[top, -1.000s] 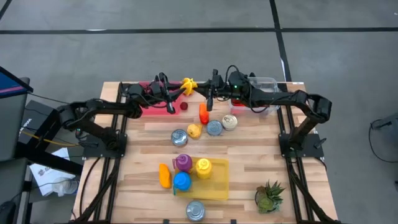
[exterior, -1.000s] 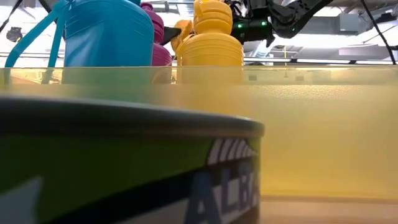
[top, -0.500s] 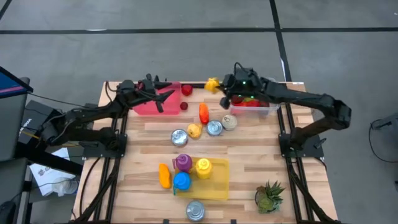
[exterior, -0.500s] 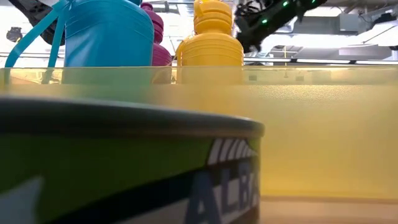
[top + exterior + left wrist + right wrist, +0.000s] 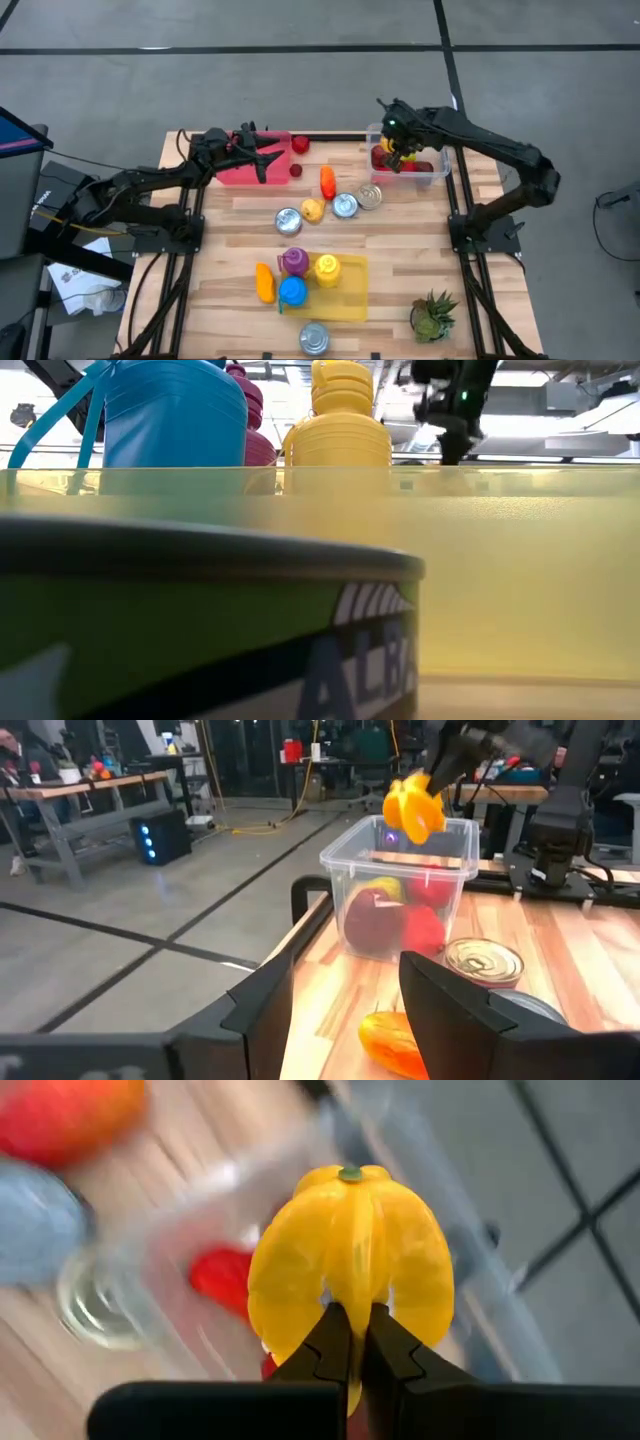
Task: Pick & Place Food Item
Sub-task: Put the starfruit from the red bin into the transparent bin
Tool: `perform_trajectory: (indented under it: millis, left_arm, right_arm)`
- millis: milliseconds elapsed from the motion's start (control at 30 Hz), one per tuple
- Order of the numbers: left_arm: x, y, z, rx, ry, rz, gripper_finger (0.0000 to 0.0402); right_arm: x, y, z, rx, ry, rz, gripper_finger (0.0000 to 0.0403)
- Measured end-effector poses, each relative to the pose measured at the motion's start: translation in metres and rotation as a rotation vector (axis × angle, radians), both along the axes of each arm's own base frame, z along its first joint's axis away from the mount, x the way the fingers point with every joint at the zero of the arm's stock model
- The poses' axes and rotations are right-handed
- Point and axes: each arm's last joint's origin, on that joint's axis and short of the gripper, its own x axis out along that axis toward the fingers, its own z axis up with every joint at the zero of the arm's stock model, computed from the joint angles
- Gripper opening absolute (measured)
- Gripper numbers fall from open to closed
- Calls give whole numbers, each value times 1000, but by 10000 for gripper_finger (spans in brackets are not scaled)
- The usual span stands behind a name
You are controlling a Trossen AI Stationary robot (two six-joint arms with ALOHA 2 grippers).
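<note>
Right arm stretched out, right gripper [image 5: 398,150] over clear bin [image 5: 436,172], fingers clamped tight. Left gripper [image 5: 262,158] well apart from bin, fingers parted.

Clear bin [image 5: 432,172] is placed at far right of the table [image 5: 400,290], pink tray [image 5: 232,172] at far left. Cans [image 5: 345,205] and loose food pieces [image 5: 327,181] are grouped between them, mid-table. Three bottles [image 5: 294,277] are stood on a tray [image 5: 352,300] near centre, a can [image 5: 314,338] at the near edge, a potted plant [image 5: 433,315] near right.
</note>
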Motion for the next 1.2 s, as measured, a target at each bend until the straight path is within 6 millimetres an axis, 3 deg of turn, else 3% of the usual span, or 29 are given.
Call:
perform_trajectory:
  millis: [233, 367, 533, 867, 1000, 1200]
  left_arm:
    - [0, 0, -1, -6, 10, -3, 175]
    - [0, 0, -3, -6, 32, -5, 173]
    - [0, 0, -4, -6, 44, -6, 178]
    - [0, 0, -5, 8, 58, -10, 184]
    - [0, 0, -5, 8, 58, -10, 185]
    - [0, 0, -5, 8, 58, -10, 182]
  right_arm:
    - [14, -35, -48, 119, 200, -56, 0]
    - [20, -45, -62, 142, 229, -52, 12]
    - [23, -46, -52, 127, 202, -39, 78]
    - [28, -44, -7, 91, 78, -9, 272]
    - [23, -43, -12, 141, 138, -23, 298]
    - [20, -43, -15, 152, 156, -34, 302]
